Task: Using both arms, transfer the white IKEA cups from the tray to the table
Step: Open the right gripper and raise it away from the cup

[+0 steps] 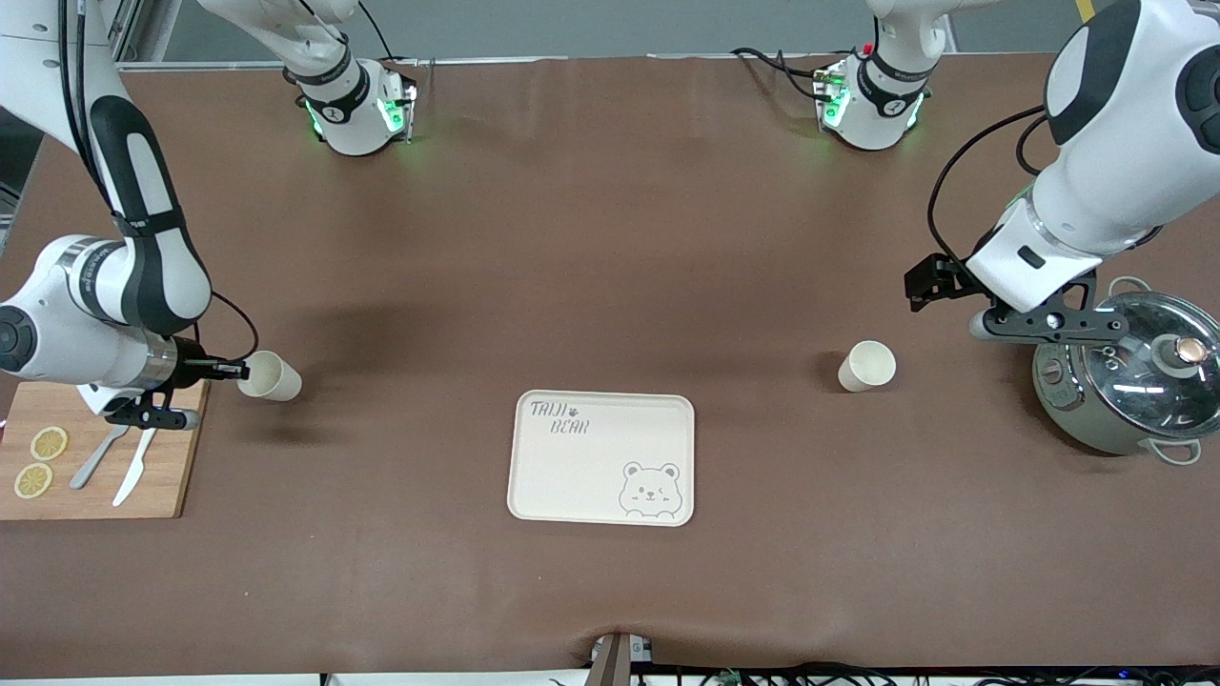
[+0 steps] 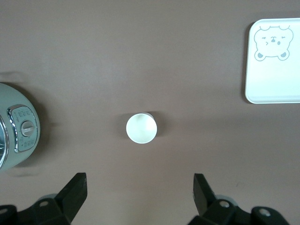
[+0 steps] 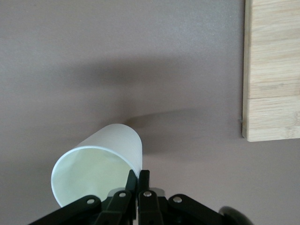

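- Right gripper (image 1: pixel 232 370), fingers pinched tight on the rim of one cup (image 1: pixel 270 375), hangs low over the table (image 1: pixel 610 238) beside the cutting board (image 1: pixel 162 476).
- Held cup tilts, mouth toward the wrist, its base angled away toward the tray (image 1: pixel 602 457); whether the base touches the mat cannot be told.
- Left gripper (image 2: pixel 139 192), jaws spread wide and empty, hovers beside the pot (image 1: pixel 1129 381).
- Second cup (image 1: pixel 866 366) stands upright on the table between tray and pot, apart from the left gripper.
- Tray holds no cups, so what appears left is for the right gripper to set its cup upright and let go.
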